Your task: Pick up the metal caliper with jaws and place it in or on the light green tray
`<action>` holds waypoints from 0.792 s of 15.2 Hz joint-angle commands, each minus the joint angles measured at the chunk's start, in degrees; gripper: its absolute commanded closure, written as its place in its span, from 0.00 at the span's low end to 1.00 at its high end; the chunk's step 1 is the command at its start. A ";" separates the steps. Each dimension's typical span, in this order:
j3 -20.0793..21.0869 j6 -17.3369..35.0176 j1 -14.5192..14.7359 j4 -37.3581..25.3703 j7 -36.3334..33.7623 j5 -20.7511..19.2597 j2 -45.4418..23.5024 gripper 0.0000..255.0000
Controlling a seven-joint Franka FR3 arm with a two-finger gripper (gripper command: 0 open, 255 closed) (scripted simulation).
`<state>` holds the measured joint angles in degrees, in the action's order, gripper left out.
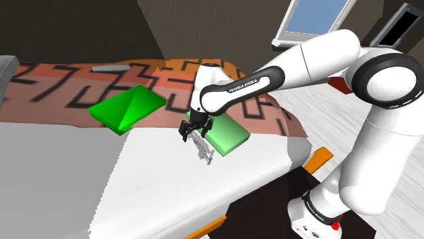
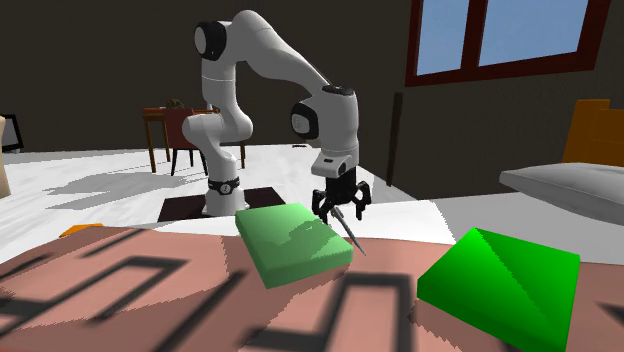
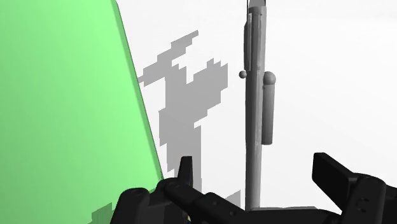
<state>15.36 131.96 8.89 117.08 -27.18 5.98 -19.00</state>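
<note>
In the wrist view the gripper (image 3: 254, 167) is released: its two black fingers (image 3: 185, 170) stand well apart, and neither touches the grey caliper (image 3: 253, 127) between them. The caliper lies flat on the white part of the bed (image 3: 331, 76), its long bar running straight away from the gripper. A small knob sits on the side facing the tray, and a short slider along the side turned away from the tray. The gripper's shadow falls on the white between the caliper and the tray (image 3: 63, 114). The tray's light green edge lies just beside the caliper, with a narrow strip of white between them.

In the shoulder view the gripper (image 1: 195, 130) hangs low over the far end of the caliper (image 1: 204, 151), at the tray's (image 1: 230, 134) corner. The second exterior view shows the gripper (image 2: 340, 206) pointing down and the caliper (image 2: 352, 236) slanting along the tray's (image 2: 290, 245) right side.

Farther along the bed (image 1: 81, 176) a bright green block (image 1: 126, 107) sits where the white meets a brown patterned blanket (image 1: 61, 85). It is well apart from the tray. In the second exterior view the block (image 2: 500, 275) is at the lower right. A flat grey bar (image 1: 112, 68) lies on the blanket farther off.

The white arm (image 1: 292, 64) rises from its stand (image 1: 316, 210) beside the bed, and behind it is a window (image 1: 312, 17)
</note>
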 commanded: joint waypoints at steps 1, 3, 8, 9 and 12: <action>0.00 0.03 0.00 0.02 0.01 0.00 -0.01 0.00; 0.00 0.03 0.00 0.02 0.01 0.00 -0.01 1.00; 0.00 0.03 0.00 0.02 0.01 0.00 -0.01 1.00; 0.00 0.03 0.00 0.02 0.01 0.00 -0.01 1.00; 0.00 0.03 0.00 0.02 0.01 0.00 -0.01 1.00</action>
<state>15.36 131.99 8.89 117.09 -27.17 5.99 -19.00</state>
